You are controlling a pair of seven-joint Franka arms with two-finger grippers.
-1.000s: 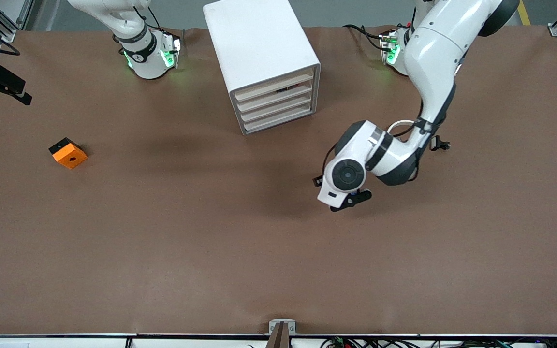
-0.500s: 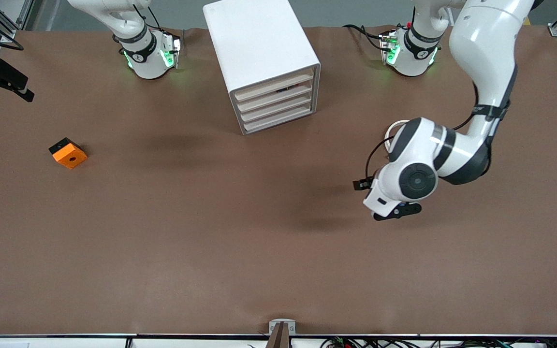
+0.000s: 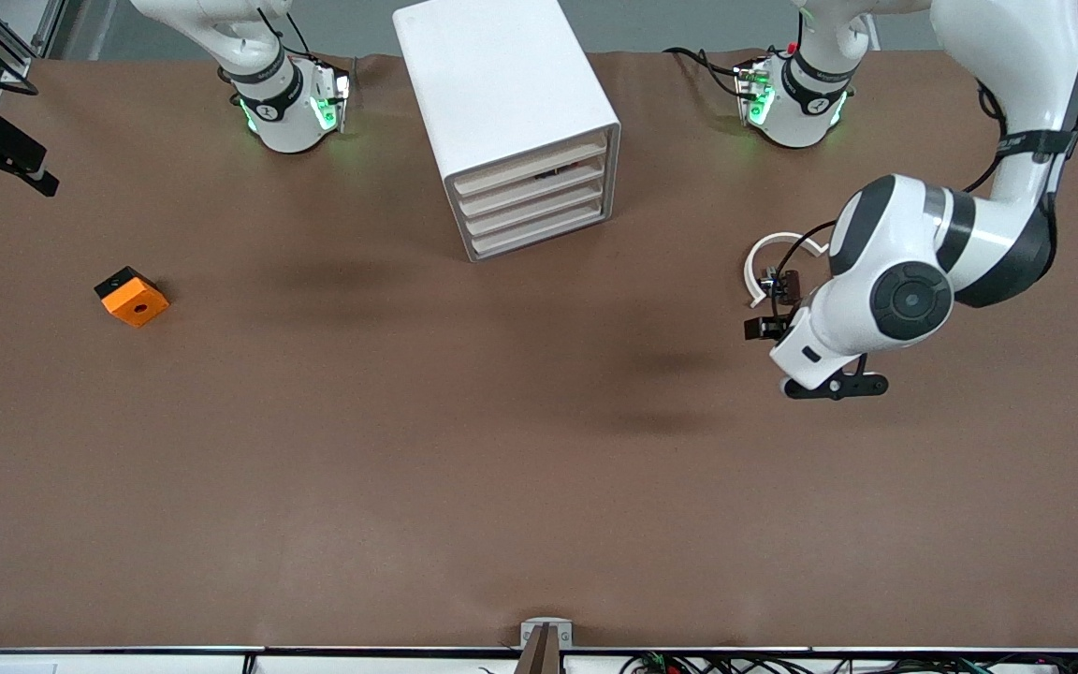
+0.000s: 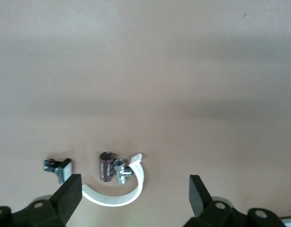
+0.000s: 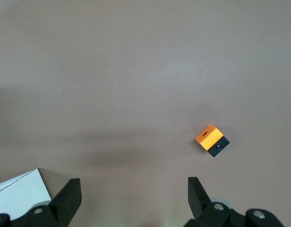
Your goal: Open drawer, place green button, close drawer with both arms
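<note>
The white cabinet [image 3: 511, 112] stands between the two arm bases, and its stacked cream-fronted drawers [image 3: 534, 192] are all pushed in. My left gripper [image 4: 133, 189] hangs open over the table toward the left arm's end, above a white curved band [image 4: 115, 198] with small clips. The button [image 4: 58, 168], a tiny black part with a bluish end, lies on the table beside the band, close to one fingertip [image 4: 70, 196]; in the front view the left arm's wrist [image 3: 904, 300] hides it. My right gripper [image 5: 133, 189] is open and empty, high over the right arm's end.
An orange square block [image 3: 132, 297] lies on the table toward the right arm's end, also seen as the orange block [image 5: 211, 140] from the right wrist. A corner of the cabinet [image 5: 15, 196] shows there too. The white band [image 3: 773, 251] lies beside the left wrist.
The left arm has swung from in front of the cabinet toward its own end of the table, still moving near the white band. The right hand drifted slightly. Both grippers stayed open.
</note>
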